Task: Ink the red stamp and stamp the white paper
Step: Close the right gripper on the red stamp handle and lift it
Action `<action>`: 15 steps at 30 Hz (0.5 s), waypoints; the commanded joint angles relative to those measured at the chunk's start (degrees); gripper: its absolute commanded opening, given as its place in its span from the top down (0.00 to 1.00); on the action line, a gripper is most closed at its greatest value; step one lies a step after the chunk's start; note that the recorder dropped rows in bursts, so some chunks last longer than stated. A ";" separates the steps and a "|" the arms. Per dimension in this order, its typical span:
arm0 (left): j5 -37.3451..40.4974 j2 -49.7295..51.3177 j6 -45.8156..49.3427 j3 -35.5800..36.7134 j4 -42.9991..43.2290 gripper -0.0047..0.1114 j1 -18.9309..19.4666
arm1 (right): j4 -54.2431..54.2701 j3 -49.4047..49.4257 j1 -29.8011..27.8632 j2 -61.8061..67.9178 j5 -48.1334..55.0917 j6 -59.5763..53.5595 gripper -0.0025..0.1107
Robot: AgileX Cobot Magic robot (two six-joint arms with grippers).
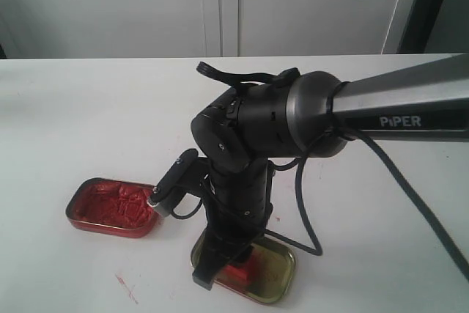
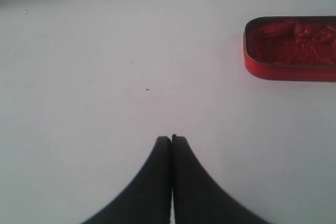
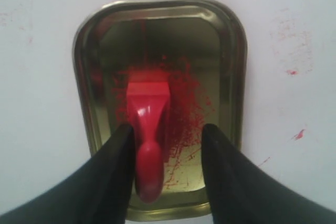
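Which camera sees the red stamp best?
The right wrist view: the red stamp shows whole, in the gold tin lid, inside the open right gripper. The exterior view shows only a red patch under the arm. The left wrist view misses it.

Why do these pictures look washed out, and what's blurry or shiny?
Exterior view: the table is overexposed, the black arm fairly sharp. Left wrist view: the left gripper, close to the lens, has soft edges; a pinkish cast tints the table beside the red-paste tin. Right wrist view: the red stamp is blurred, glare streaking its handle; the rim of the gold lid gleams.
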 commanded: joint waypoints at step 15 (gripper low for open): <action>0.40 -0.27 -0.01 0.58 -0.03 0.96 0.12 | 0.25 -0.25 0.04 0.31 0.33 3.06 0.63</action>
